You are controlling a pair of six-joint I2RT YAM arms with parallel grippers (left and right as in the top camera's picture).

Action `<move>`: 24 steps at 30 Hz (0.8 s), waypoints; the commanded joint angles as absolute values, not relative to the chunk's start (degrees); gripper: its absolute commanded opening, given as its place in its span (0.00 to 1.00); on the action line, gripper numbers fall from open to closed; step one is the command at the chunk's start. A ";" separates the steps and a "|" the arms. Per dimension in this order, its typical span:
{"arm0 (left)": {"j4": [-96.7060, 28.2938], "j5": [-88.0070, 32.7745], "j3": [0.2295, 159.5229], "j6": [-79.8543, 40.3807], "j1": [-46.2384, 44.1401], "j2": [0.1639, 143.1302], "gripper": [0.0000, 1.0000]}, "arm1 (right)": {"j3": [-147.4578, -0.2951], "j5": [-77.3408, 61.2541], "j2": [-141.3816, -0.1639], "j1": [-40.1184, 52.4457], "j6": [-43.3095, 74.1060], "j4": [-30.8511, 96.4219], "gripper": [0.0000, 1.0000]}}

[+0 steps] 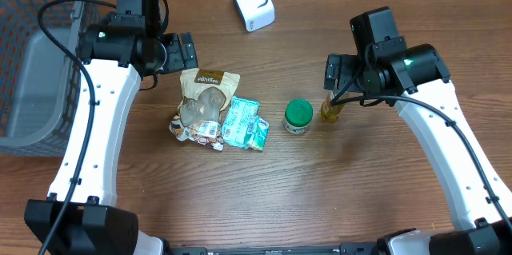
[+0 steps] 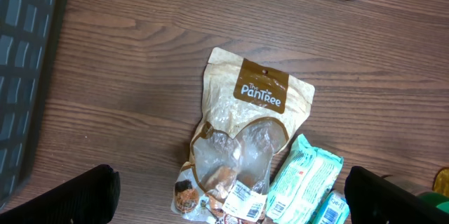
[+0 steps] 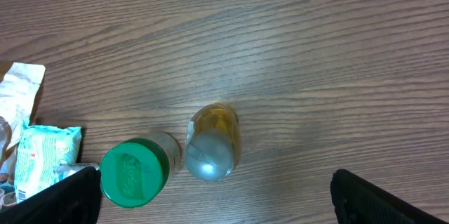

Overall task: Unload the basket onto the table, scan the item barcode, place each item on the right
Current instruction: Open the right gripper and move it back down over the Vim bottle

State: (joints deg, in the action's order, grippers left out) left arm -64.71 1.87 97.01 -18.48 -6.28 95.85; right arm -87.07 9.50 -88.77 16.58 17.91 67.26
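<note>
The white scanner (image 1: 253, 1) stands at the upper middle of the overhead frame on the wooden table (image 1: 240, 207), well apart from the goods in the centre. There, the Pantree pouch (image 1: 206, 99) lies flat with its brown label toward the top of the frame. A teal packet (image 1: 244, 123) touches the pouch's right edge. To the right stands a green-lidded jar (image 1: 298, 116), and just beside it a small bottle (image 1: 330, 109) of yellow liquid with a silver cap.

The left gripper (image 1: 181, 52) hangs over the pouch's upper end. Its fingers (image 2: 74, 197) are spread wide in the lower corners of the left wrist view and hold nothing. The right gripper (image 1: 334, 75) hangs above the bottle, its fingers (image 3: 56, 199) likewise wide apart and empty. A grey mesh basket (image 1: 32, 63) fills the upper left of the overhead frame.
</note>
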 commanded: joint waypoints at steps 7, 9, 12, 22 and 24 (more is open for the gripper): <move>-64.49 1.45 97.54 -18.85 -6.39 96.01 1.00 | -88.47 10.44 -87.55 16.27 17.52 65.23 1.00; -64.49 1.45 97.54 -18.85 -6.39 96.01 1.00 | -88.47 10.44 -87.57 16.27 17.52 65.67 1.00; -64.49 1.45 97.54 -18.85 -6.37 96.01 1.00 | -88.44 10.48 -87.88 16.27 17.50 66.37 1.00; -64.49 1.48 97.54 -18.85 -6.39 96.01 1.00 | -82.61 10.26 -91.13 16.27 17.50 63.61 0.99; -64.49 1.45 97.54 -18.85 -6.39 96.01 1.00 | -81.30 10.26 -91.85 16.27 17.50 61.60 0.99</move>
